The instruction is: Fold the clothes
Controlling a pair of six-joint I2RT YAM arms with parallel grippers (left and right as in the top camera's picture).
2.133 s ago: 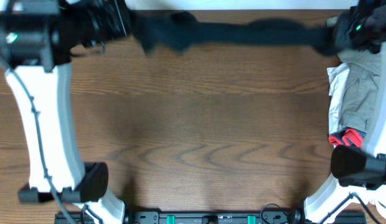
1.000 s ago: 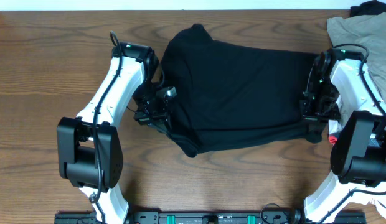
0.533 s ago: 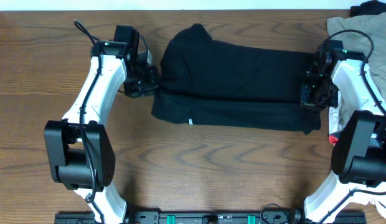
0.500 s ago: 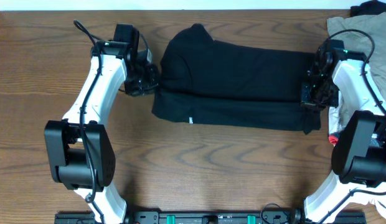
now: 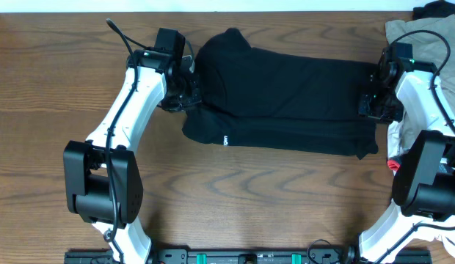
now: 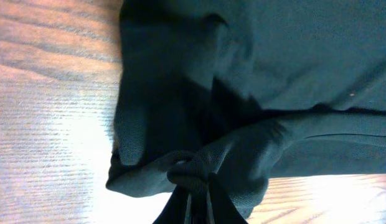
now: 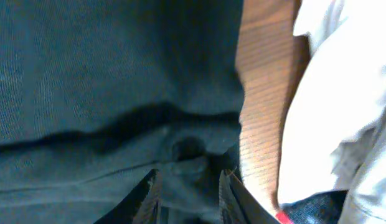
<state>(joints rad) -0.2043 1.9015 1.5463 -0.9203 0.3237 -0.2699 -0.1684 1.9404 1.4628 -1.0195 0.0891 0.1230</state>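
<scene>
The long black garment [image 5: 286, 95] lies folded lengthwise across the far middle of the table, with a small white logo [image 5: 224, 139] near its front left. My left gripper [image 5: 189, 92] is at its left end and is shut on a bunched fold of the cloth; the left wrist view shows the gripper [image 6: 196, 186] pinching the garment [image 6: 274, 62]. My right gripper [image 5: 374, 103] is at the garment's right end. In the right wrist view the gripper [image 7: 190, 180] has its jaws apart, with the black cloth [image 7: 87, 74] lying between them.
A khaki-tan garment [image 5: 426, 33] lies at the far right, with a dark item [image 5: 437, 9] behind it. White clothes [image 7: 342, 93] and a red-edged piece [image 5: 395, 163] lie partly under my right arm. Bare wood lies in front of the garment.
The garment went from hanging stretched at the back to lying folded on the table. My left gripper moved right, carrying the left end inward. My right gripper moved down.
</scene>
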